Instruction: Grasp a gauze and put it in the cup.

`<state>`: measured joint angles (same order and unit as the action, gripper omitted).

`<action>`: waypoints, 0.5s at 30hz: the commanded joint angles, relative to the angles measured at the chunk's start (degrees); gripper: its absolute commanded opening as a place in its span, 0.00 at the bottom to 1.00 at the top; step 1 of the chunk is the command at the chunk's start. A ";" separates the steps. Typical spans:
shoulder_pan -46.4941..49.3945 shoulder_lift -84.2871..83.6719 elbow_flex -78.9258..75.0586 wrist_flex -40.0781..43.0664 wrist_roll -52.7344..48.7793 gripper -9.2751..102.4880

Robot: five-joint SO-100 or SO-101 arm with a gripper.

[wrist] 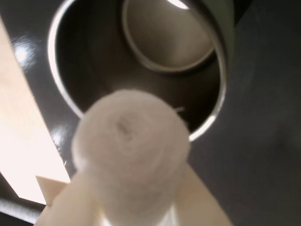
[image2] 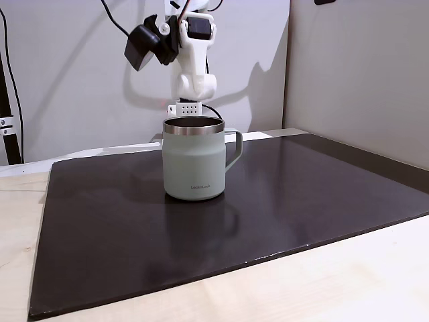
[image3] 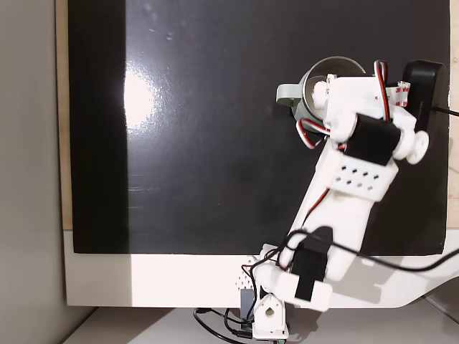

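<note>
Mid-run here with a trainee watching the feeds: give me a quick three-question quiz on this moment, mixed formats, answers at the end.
1. True or false: in the wrist view, the gauze already lies on the floor of the cup.
2. Multiple choice: in the front fixed view, the cup's handle points to (A) the left, (B) the right, (C) the camera.
3. Fill in: the cup stands upright on a ____ mat.

Key:
1. False; the gripper holds the gauze above the open mouth.
2. B.
3. Black.
</note>
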<state>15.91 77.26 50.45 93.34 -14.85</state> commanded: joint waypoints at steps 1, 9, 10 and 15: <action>0.88 -0.18 -3.52 -0.97 -0.53 0.08; 0.88 0.53 -3.34 0.44 -1.23 0.28; 0.79 0.70 -3.34 0.62 -1.23 0.31; 0.62 1.49 -3.34 1.58 -1.41 0.38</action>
<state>16.44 76.20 50.36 94.48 -15.91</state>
